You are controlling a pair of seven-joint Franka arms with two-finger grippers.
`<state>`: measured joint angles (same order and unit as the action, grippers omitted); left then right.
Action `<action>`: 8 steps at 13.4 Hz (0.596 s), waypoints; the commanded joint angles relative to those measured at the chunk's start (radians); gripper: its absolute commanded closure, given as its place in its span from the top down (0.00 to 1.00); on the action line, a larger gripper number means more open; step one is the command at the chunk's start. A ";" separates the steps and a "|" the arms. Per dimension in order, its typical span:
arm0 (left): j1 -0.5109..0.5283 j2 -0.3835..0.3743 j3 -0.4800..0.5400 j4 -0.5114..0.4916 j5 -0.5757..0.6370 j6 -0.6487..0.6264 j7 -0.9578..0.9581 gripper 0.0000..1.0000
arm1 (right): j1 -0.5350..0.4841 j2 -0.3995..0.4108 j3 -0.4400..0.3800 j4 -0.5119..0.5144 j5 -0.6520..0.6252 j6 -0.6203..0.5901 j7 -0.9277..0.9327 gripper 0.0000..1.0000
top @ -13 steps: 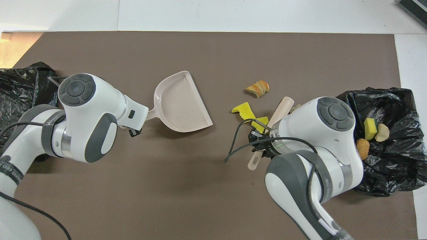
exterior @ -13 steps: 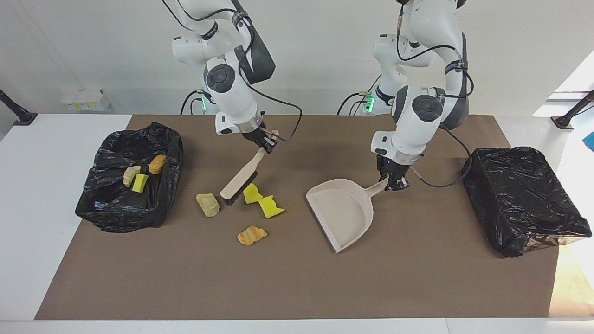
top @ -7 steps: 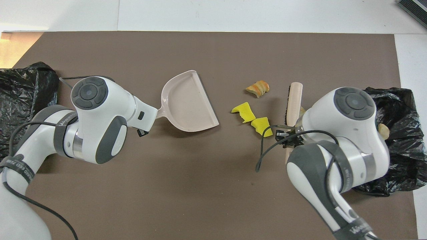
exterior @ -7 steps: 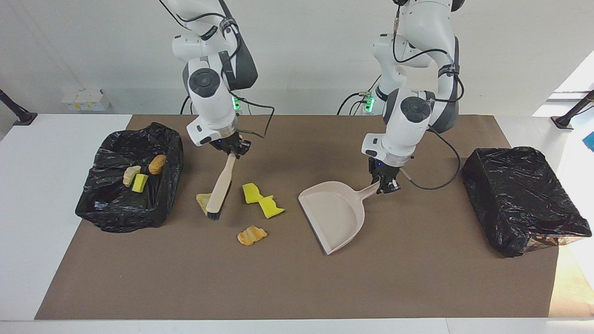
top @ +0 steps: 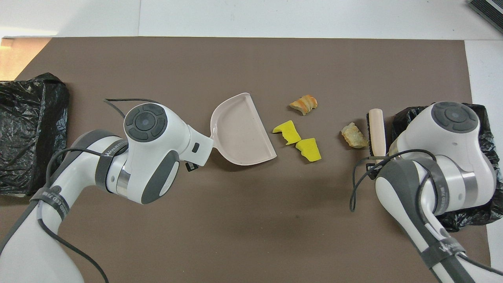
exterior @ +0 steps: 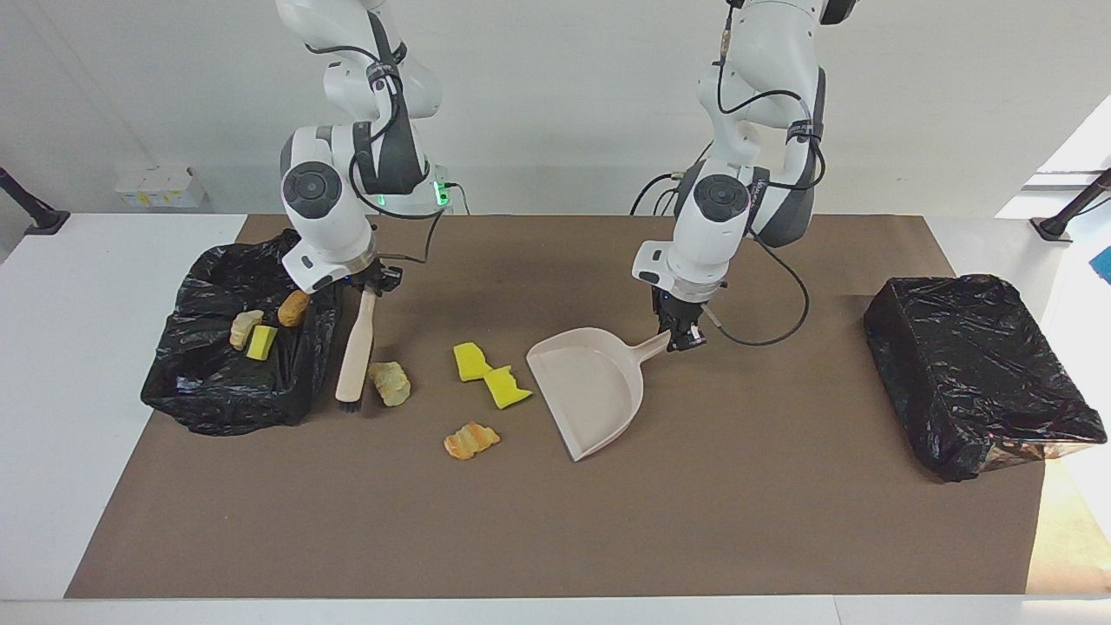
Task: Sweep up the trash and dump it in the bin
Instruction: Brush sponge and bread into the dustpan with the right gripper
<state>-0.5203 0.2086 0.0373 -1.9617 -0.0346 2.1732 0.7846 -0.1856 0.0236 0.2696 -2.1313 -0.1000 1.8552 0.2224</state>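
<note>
Brush (exterior: 356,351), clamped in the right gripper (exterior: 371,282) at frame left, stands bristles-down beside the beige lump (exterior: 388,383), the dustpan (exterior: 586,395) clamped in the left gripper (exterior: 681,334) lying open at centre.

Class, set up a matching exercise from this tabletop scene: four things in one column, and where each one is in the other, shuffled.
1. brush
2. dustpan
3. brown lump
4. orange lump

A. held by the left end effector
B. inside the bin
C. held by the right end effector
D. loose on the mat, farthest from the robots

Pairs: 1-C, 2-A, 3-B, 4-D
</note>
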 commanded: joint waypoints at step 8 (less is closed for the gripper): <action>-0.059 -0.012 0.010 -0.003 0.016 -0.035 -0.015 0.00 | 0.125 0.087 0.022 0.031 0.000 0.015 -0.074 0.00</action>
<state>-0.5468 0.2085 0.0362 -1.9616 -0.0346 2.1611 0.7838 -0.1077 0.0585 0.2871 -2.1507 -0.1024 1.8656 0.1516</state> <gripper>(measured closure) 0.687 0.736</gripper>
